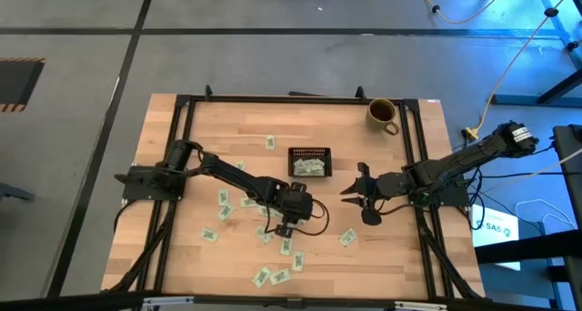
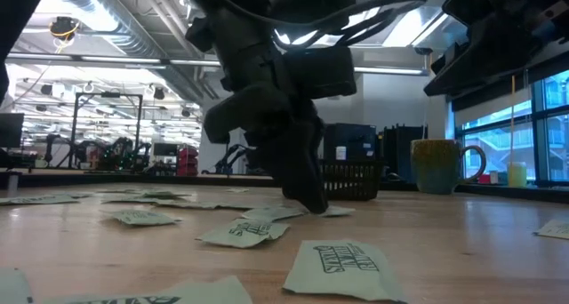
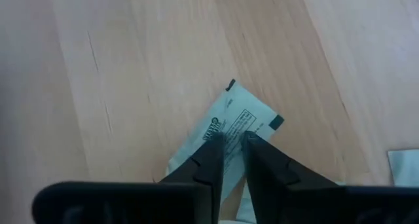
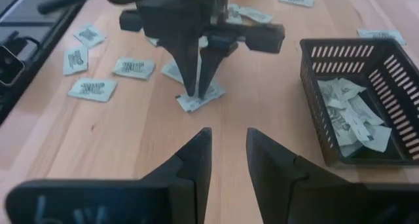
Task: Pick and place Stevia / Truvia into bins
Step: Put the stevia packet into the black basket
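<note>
The left pincer (image 3: 232,140) stands tips-down on the table (image 1: 400,256), its two fingers narrowed to a thin gap straddling one Stevia packet (image 3: 226,129) that lies flat on the wood right beneath them. Whether the paper is pinched yet cannot be told; the packet is not lifted. The right pincer (image 4: 228,140) hovers off to the side, part open and empty, with the black bin (image 4: 357,103) close by on its far side.

The packet looks very light, thin and limp, so it should weigh nothing but may slide on the smooth wood or buckle if pressed. The best hold is probably across its short width near the middle, where the fingers now sit, so the paper bows up between them.

The left wrist view alone shows the fingertips meeting the print on the packet. The right wrist view shows what that one cannot: several packets already piled in the bin, and more loose ones (image 4: 91,88) beyond the left pincer. The low view shows the mug (image 2: 440,166) beside the bin.
</note>
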Tool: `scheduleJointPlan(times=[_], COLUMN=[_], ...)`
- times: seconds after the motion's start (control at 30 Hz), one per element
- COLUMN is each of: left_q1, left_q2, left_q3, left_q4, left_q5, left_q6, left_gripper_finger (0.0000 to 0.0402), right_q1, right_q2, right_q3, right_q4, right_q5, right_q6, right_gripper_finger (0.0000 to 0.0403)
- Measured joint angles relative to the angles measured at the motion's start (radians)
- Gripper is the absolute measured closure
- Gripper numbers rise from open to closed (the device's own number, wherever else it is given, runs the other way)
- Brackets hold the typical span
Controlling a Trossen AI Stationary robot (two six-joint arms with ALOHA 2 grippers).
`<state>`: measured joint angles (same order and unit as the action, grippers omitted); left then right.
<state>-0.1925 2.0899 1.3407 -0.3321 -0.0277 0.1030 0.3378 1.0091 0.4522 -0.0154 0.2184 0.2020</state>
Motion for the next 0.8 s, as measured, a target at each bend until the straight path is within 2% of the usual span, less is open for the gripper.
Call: scheduleJointPlan(times=[0.3, 0.5, 0.67, 0.8], left_q1=[0.001, 0.003, 0.026, 0.064], left_q2=[-0.019, -0.104, -0.151, -0.164], left_q3=[-0.005, -0.009, -0.008, -0.006], left_q4=[-0.013, -0.032, -0.021, -0.009], left_q5=[-0.006, -0.032, -0.127, -0.295], left_q6=[0.007, 0.033, 0.027, -0.034], left_gripper_finger=[0.0396, 0.0397, 0.0398, 0.0395], right_q1=[0.000, 0.000, 0.000, 0.000], right_q2=[0.002, 0.002, 0.002, 0.002], right_q3=[0.000, 0.000, 0.000, 0.000], right_q4=[0.003, 0.004, 0.004, 0.004], right_q5=[0.000, 0.000, 0.000, 0.000], right_q6=[-0.001, -0.003, -0.005, -0.005], right_gripper_finger=[0.0304, 0.0304, 0.0304, 0.0304])
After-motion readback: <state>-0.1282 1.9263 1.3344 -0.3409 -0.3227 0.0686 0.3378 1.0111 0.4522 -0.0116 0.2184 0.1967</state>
